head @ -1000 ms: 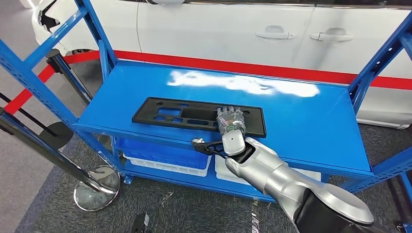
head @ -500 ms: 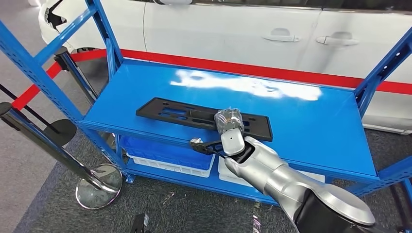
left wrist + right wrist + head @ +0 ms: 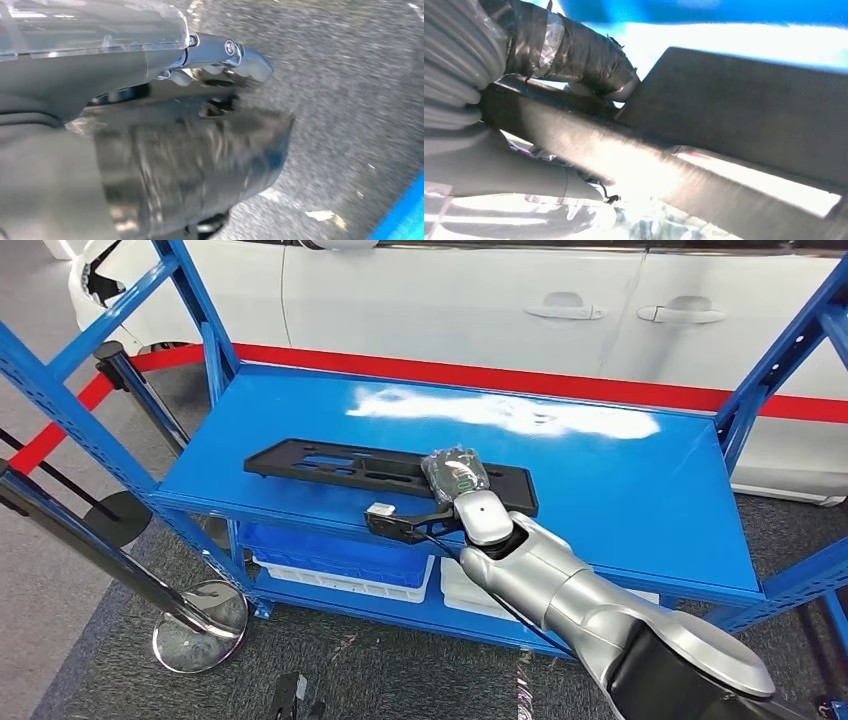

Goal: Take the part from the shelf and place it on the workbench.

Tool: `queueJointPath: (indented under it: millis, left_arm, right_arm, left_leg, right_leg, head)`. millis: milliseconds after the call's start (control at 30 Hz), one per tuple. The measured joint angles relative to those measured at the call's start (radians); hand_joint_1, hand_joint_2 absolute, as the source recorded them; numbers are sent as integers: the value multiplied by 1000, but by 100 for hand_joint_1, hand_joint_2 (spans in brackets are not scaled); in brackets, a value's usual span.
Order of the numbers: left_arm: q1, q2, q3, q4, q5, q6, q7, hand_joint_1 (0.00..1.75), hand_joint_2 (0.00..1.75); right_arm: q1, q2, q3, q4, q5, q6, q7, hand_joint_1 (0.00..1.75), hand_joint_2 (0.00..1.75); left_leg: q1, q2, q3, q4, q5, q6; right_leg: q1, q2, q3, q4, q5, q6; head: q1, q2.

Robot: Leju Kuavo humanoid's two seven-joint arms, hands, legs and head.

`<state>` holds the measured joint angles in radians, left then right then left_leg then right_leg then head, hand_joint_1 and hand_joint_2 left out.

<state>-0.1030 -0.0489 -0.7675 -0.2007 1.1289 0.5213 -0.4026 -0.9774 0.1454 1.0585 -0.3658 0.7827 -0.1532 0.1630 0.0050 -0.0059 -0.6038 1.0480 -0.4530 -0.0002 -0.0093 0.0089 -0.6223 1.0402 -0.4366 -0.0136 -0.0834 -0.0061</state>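
Note:
The part (image 3: pixel 340 462) is a long flat black plastic panel with several cut-outs, lying along the front of the blue shelf board (image 3: pixel 620 480). My right hand (image 3: pixel 455 475) grips it near its right end, fingers curled over the top. In the right wrist view, the fingers (image 3: pixel 574 55) lie over the part's dark edge (image 3: pixel 734 115), with the tape-wrapped thumb under it. The part looks raised a little off the board at the hand's end. My left hand (image 3: pixel 190 160) hangs blurred above the grey floor; how its fingers lie is unclear.
Blue uprights stand at both ends of the shelf (image 3: pixel 200 300). White bins (image 3: pixel 340 578) sit on the lower level. A white car (image 3: pixel 480 300) and a red band stand behind. A chrome stanchion base (image 3: pixel 200 625) with black poles stands on the floor at left.
My right hand has turned and drawn the part to the left along the shelf, and the part now looks tilted. The camera wobbled between frames.

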Motion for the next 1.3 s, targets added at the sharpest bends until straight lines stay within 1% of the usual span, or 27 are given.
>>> queueJointPath:
  millis: [67,100,167,200,267,300,333,367,433,467,500,533,667,733,800,833,867,900,933,1000,1033,1067,1133,1167,1200,1233,1300]
  left_arm:
    - [1,3,0,0,11,19,-34,0,175]
    - [2,4,0,0,16,39,-48,0,175]
    - [4,6,0,0,23,82,-70,0,175]
    - [5,7,0,0,25,94,-76,0,175]
    - [4,10,0,0,29,99,-81,0,175]
    - [4,11,0,0,30,97,-77,0,175]
    - [5,12,0,0,29,94,-68,0,175]
    - [6,12,0,0,26,91,-56,0,175]
    - [8,13,0,0,7,89,-16,0,175]
    - [10,13,0,0,-11,92,8,0,175]
    - [10,15,-1,1,-32,96,34,0,175]
    - [10,17,-3,1,-53,101,58,0,175]
    - [11,35,-29,1,-112,118,116,0,175]
    - [11,47,-37,2,-124,112,122,0,175]
    - [9,54,-47,2,-135,104,122,0,175]
    - [8,57,-54,2,-140,101,123,0,175]
    - [7,60,-61,2,-144,99,125,0,175]
    - [7,62,-67,2,-147,97,126,0,175]
    - [6,64,-74,2,-148,96,127,0,175]
    - [3,70,-84,2,-149,95,127,0,175]
    - [-1,73,-88,2,-149,95,127,0,175]
    - [-5,75,-94,2,-149,95,127,0,175]
    - [-8,78,-102,2,-154,95,129,0,175]
    - [-7,79,-106,2,-158,95,132,0,175]
    - [-6,80,-110,2,-162,95,137,0,175]
    - [-6,81,-114,2,-166,95,141,0,175]
    - [-7,81,-122,2,-168,91,146,0,175]
  right_arm:
    - [-7,-15,-22,-63,-33,-45,-15,175,175]
    - [-3,-31,-33,-113,-40,-62,-10,175,175]
    - [20,-78,-57,-260,-34,-87,15,175,175]
    - [37,-106,-72,-342,-26,-95,28,175,175]
    - [76,-155,-106,-496,-4,-114,49,175,175]
    - [103,-176,-124,-568,8,-127,57,175,175]
    - [135,-197,-142,-639,17,-146,62,175,175]
    - [172,-216,-160,-712,20,-170,63,175,175]
    - [261,-251,-198,-872,6,-228,48,175,175]
    - [309,-265,-218,-956,-4,-256,36,175,175]
    - [353,-274,-236,-1035,-12,-279,24,175,175]
    - [394,-282,-252,-1106,-15,-296,14,175,175]
    - [541,-309,-316,-1334,-25,-337,-11,175,175]
    - [585,-315,-333,-1412,-36,-356,-26,175,175]
    - [622,-319,-344,-1471,-49,-374,-34,175,175]
    - [642,-321,-349,-1495,-55,-379,-35,175,175]
    - [661,-324,-353,-1517,-61,-382,-34,175,175]
    - [675,-326,-357,-1536,-65,-384,-33,175,175]
    - [685,-328,-361,-1555,-66,-384,-32,175,175]
    - [697,-332,-366,-1591,-67,-385,-32,175,175]
    - [702,-334,-367,-1606,-67,-385,-32,175,175]
    - [707,-336,-367,-1619,-67,-385,-33,175,175]
    - [715,-339,-368,-1639,-75,-386,-34,175,175]
    - [719,-340,-369,-1646,-85,-387,-37,175,175]
    - [725,-342,-372,-1653,-99,-389,-42,175,175]
    - [730,-344,-375,-1658,-117,-391,-51,175,175]
    - [742,-346,-382,-1662,-149,-396,-71,175,175]
  left_leg:
    - [-5,0,5,-22,-3,8]
    - [-2,0,4,-26,-1,13]
    - [4,-1,9,-37,5,22]
    - [6,-1,11,-41,7,27]
    - [5,-2,13,-41,6,32]
    - [4,-2,14,-39,4,36]
    - [4,-2,16,-37,1,37]
    - [5,-3,18,-34,-4,38]
    - [6,-4,25,-24,-16,35]
    - [5,-5,26,-18,-23,30]
    - [3,-5,25,-12,-29,25]
    - [1,-4,24,-9,-34,20]
    - [0,-1,27,-4,-43,4]
    - [2,1,6,54,-94,-6]
    - [4,2,-37,181,-170,-14]
    - [4,2,-56,239,-196,-15]
    - [4,2,-62,270,-206,-15]
    - [3,1,-50,262,-198,-12]
    - [2,1,-18,216,-176,-7]
    - [-4,2,73,66,-126,9]
    - [-9,3,104,6,-109,15]
    - [-14,4,120,-29,-101,21]
    - [-20,4,116,-44,-89,29]
    - [-17,5,113,-50,-76,33]
    - [-14,7,110,-58,-62,37]
    - [-11,9,103,-66,-45,42]
    - [-8,13,82,-73,-19,49]
  right_leg:
    - [2,0,-8,-1,4,10]
    - [2,0,-10,-2,4,15]
    - [3,-2,-21,23,-16,26]
    - [3,-2,-39,62,-40,31]
    - [0,-3,-94,178,-92,38]
    - [0,-3,-119,227,-105,40]
    - [-1,-3,-131,249,-103,41]
    - [-2,-4,-127,237,-85,41]
    - [-4,-5,-78,130,-25,39]
    - [-3,-7,-50,76,-7,36]
    - [-2,-7,-32,39,1,33]
    - [-1,-6,-24,23,-1,29]
    - [0,-6,-18,18,1,10]
    - [-5,-7,-20,14,7,1]
    - [-5,-8,-24,13,11,-6]
    - [-3,-9,-27,13,13,-8]
    - [-2,-11,-32,14,17,-10]
    - [-1,-10,-38,15,21,-11]
    - [0,-9,-44,16,27,-11]
    - [3,-7,-53,16,40,-8]
    - [3,-7,-56,14,46,-4]
    - [2,-8,-57,12,53,1]
    - [-2,-10,-57,1,70,14]
    - [-3,-11,-59,-2,75,21]
    - [-3,-10,-62,1,68,26]
    - [-2,-9,-71,21,40,30]
    - [-2,-8,-99,120,-61,37]
  head:
    - [0,0]
    - [0,0]
    - [4,0]
    - [7,0]
    - [12,0]
    - [12,0]
    - [13,0]
    - [14,0]
    - [16,0]
    - [17,0]
    - [18,0]
    - [18,0]
    - [17,0]
    - [12,0]
    - [7,0]
    - [6,0]
    - [5,0]
    - [6,0]
    - [5,0]
    - [5,0]
    - [6,0]
    - [6,0]
    - [6,0]
    - [6,0]
    - [6,0]
    - [7,0]
    - [10,0]
